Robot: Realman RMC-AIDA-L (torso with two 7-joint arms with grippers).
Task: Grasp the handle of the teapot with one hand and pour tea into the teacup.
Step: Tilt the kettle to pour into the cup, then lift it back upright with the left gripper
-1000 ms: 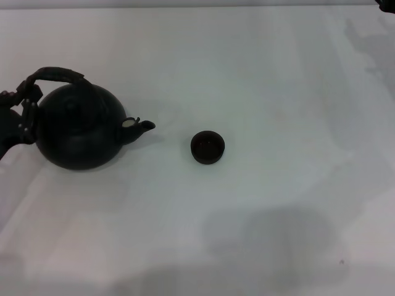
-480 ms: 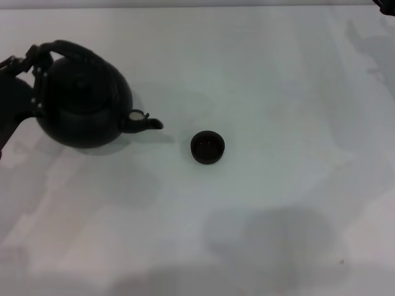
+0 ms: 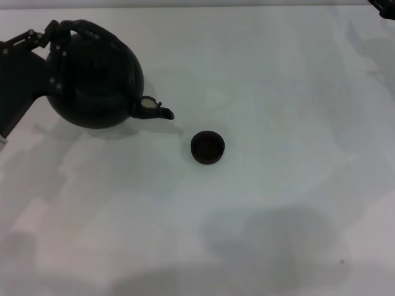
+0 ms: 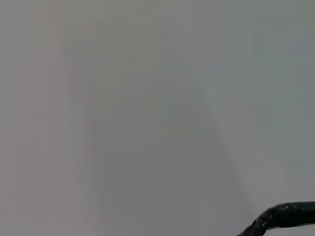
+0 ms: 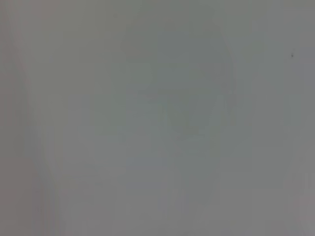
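- Your left claw (image 3: 52, 34) reaches in from the left of the teapot (image 3: 95, 77) and is clamped on the handle (image 3: 86, 28), with the pot raised and its spout tipped toward the teacup (image 3: 208, 147).
- The teacup stands upright on the bench (image 3: 278, 92), near the spout's tip and apart from it.
- The bench is plain white with soft shadows.
- Your right arm (image 3: 384, 5) barely shows far right of the teacup; only a bit of its claw is in sight.
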